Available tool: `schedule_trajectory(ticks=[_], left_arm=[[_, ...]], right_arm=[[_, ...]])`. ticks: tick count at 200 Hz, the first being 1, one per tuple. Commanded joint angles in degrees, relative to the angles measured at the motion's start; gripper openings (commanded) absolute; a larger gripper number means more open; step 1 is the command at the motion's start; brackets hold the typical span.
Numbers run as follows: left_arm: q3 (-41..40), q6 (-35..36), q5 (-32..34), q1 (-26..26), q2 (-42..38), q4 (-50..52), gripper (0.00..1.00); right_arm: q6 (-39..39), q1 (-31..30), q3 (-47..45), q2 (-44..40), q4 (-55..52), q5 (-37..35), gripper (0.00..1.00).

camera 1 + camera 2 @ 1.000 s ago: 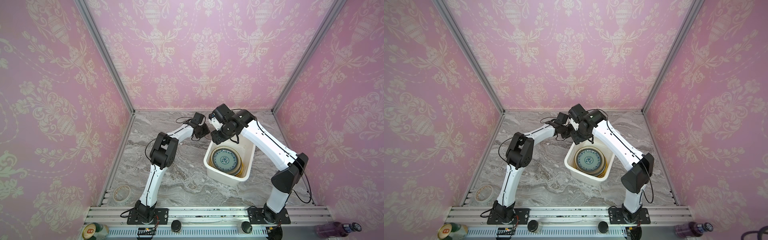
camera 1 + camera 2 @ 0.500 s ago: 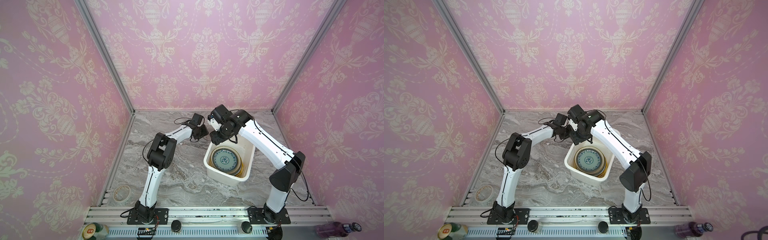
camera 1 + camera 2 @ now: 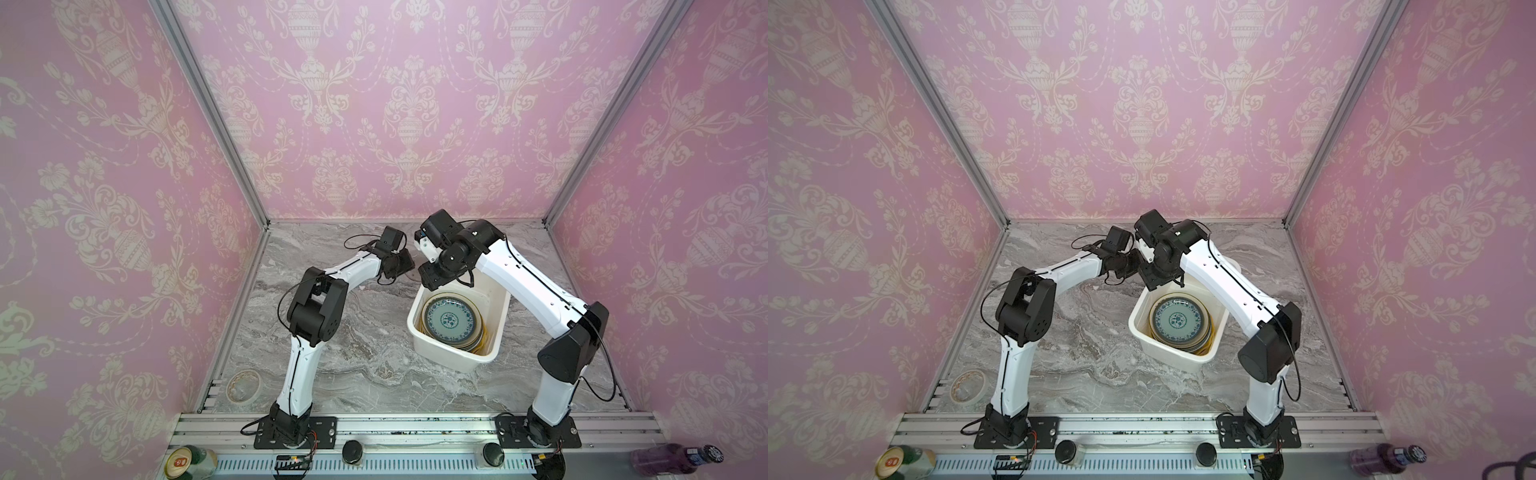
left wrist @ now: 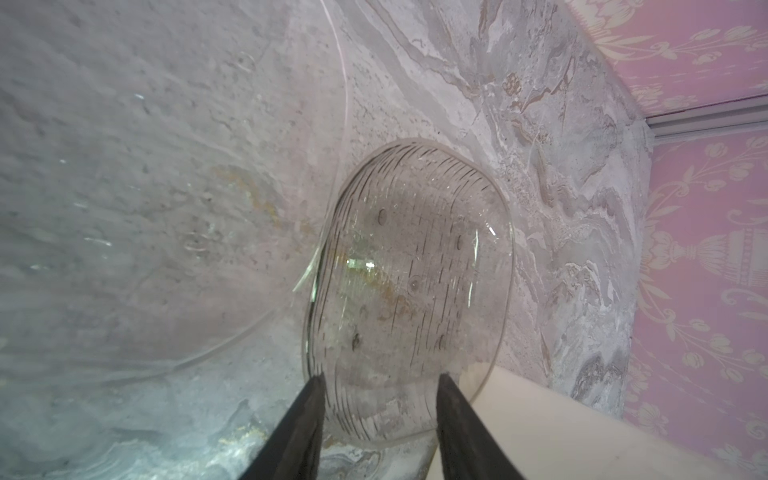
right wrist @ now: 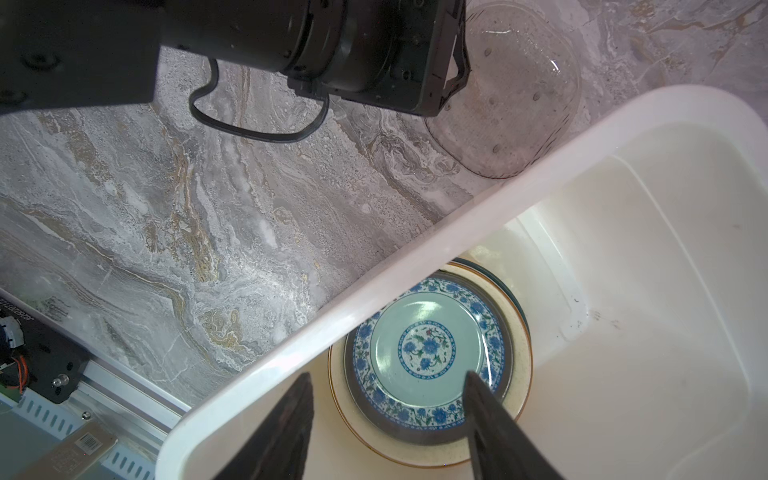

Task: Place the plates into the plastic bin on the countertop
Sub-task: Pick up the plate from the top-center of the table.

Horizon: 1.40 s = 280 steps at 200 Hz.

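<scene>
The white plastic bin point(image 3: 453, 362) point(image 3: 1168, 354) point(image 5: 415, 245) stands on the grey marble countertop point(image 3: 365, 365) and holds a stack of plates, with the teal patterned plate point(image 3: 449, 322) point(image 3: 1177, 320) point(image 5: 428, 347) on top. A small ribbed glass plate point(image 4: 411, 282) point(image 5: 515, 104) lies on the countertop just outside the bin's far corner. A larger clear plate point(image 4: 145, 208) lies beside it. My left gripper point(image 3: 401, 266) point(image 3: 1133, 266) point(image 4: 381, 378) is open, its fingers straddling the small glass plate's near edge. My right gripper point(image 3: 432, 279) point(image 3: 1152, 281) point(image 5: 388, 376) hangs open and empty over the bin.
A roll of tape point(image 3: 244, 385) point(image 3: 968, 386) lies at the front left corner. A can point(image 3: 187, 461) and a purple bottle point(image 3: 673, 457) lie beyond the front rail. Pink walls close in three sides. The two wrists are close together at the bin's far corner.
The left arm's elbow has shifted slightly to the left. Both grippers stay near the bin's far corner, and neither has closed.
</scene>
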<state>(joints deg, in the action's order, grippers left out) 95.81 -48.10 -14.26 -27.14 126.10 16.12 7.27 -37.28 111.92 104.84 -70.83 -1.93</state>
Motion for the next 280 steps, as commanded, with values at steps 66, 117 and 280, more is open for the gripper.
schedule_trajectory(ticks=[66,117,280], left_arm=[[0.7,2.5,3.0,-0.2,1.4,4.1,0.45],[1.3,1.7,1.9,-0.3,4.0,2.7,0.39],[1.2,-5.4,-1.2,-0.2,3.4,-4.3,0.00]], right_arm=[[0.3,-0.6,2.2,0.9,-0.8,0.3,0.58],[0.4,-0.6,2.1,1.1,-0.9,0.4,0.59],[2.1,-1.6,1.7,0.4,-0.4,0.0,0.59]])
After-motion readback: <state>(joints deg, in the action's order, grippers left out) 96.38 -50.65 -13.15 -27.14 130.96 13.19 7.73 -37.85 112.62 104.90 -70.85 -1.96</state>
